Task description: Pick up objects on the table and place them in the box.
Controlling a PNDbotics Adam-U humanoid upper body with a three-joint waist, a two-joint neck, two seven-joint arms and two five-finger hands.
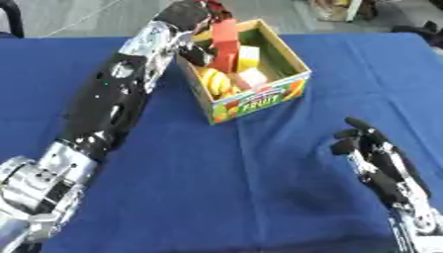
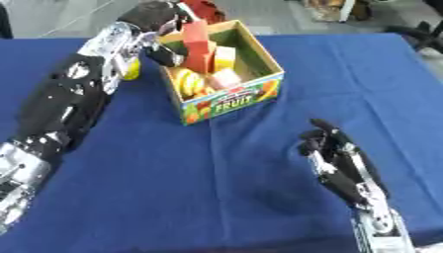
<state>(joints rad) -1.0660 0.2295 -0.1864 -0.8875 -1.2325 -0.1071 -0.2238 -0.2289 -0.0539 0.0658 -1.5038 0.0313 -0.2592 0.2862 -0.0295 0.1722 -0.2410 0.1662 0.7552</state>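
Lightness and stiffness are judged for the red upright block point(image 1: 227, 43), so its flat sides would be taken. In the left eye view it is seen standing tall in the open cardboard fruit box point(image 1: 292, 59), with the left hand point(image 1: 196, 15) reached to it; finger closure cannot be told. In the right eye view a small yellow-green piece point(image 2: 131, 69) is shown beside the left arm on the blue tablecloth point(image 2: 216, 173), and the right hand point(image 2: 339, 163) is held open above the table, holding nothing.

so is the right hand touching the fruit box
Apart. The left eye view shows the right hand held open near the lower right corner, with a stretch of bare blue tablecloth between it and the box.
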